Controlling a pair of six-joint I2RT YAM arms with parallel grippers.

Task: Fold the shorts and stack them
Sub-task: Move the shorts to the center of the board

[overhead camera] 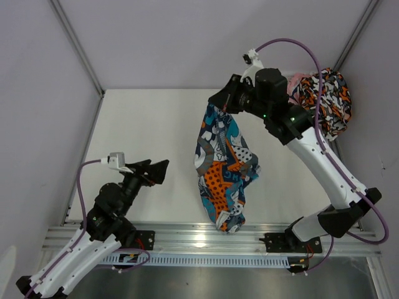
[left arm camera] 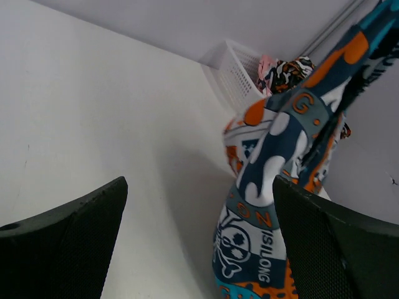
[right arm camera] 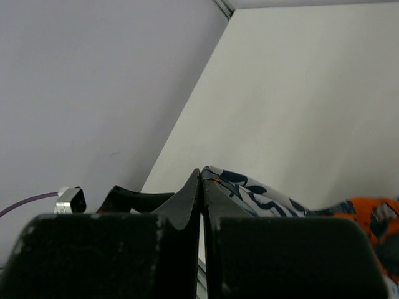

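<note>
While your right gripper [overhead camera: 214, 104] is pinching the far end of the teal-blue shorts [overhead camera: 223, 174], its jaws are pressing together on a thin edge of cloth, and in the right wrist view only a small fold is showing beyond the tips. The garment is hanging from that pinch over the middle of the table [overhead camera: 143, 124], bunched and twisted rather than spread. Your left gripper [overhead camera: 154, 169] is waiting beside it with its jaws wide apart, holding nothing and touching nothing. The blotched shorts [overhead camera: 324, 99] are sitting in the white mesh basket [left arm camera: 240, 75] at the far right corner, just behind the right arm. Risks, as I am judging them: the pinch is looking shallow, so a quick swing or a tug from the left side is likely to be pulling the cloth free. The twist is hiding which layer is which, so the left fingers [left arm camera: 68, 240] may be closing on two layers or on the wrong hem, which would be locking the crumple into the fold. The lower end is hanging in the air, so lowering it nearer may be snagging it on the rail. Swinging the right elbow back may be nudging the basket.
</note>
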